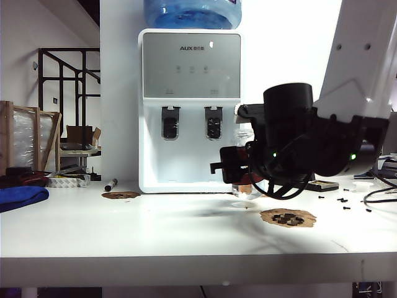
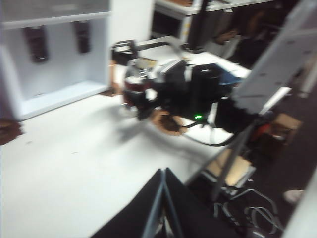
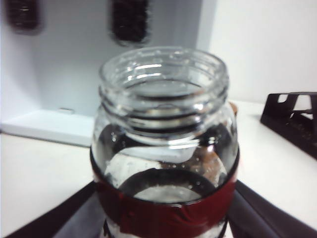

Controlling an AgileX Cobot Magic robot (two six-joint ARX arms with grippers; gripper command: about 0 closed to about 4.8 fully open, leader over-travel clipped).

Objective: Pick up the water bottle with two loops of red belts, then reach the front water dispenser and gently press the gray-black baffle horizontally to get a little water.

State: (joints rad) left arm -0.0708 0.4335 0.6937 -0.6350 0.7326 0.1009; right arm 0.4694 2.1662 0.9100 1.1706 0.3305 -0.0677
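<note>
- The water dispenser point(image 1: 191, 112) stands at the back of the counter point(image 1: 155, 230); its silver-gray panel reads "AUX", followed by small characters too fine to read
- One blue jug point(image 1: 192, 13) sits on top of the water dispenser
- Two dark paddles hang in its recess: the gray-black baffle point(image 1: 214, 122) on the right and one identical left-hand paddle point(image 1: 170, 122) beside it
- One water bottle point(image 3: 166, 148), clear glass with a wide threaded neck and no cap, sits upright in the right gripper point(image 3: 163, 218); the right wrist view shows one red band around its body, the rest being cut off
- The right gripper has its dark fingers point(image 3: 59, 215) set against both sides of the water bottle, holding it just off the counter, to the right of the water dispenser's base and short of the gray-black baffle
- The left gripper point(image 2: 163, 208) hangs above the front part of the counter, well apart from the water bottle; its two fingers lie together, nothing between them
- One black marker point(image 1: 111, 184) lies left of the water dispenser, near one blue cloth point(image 1: 22, 197)
- Two brown patches point(image 1: 288, 217) mark the counter
</note>
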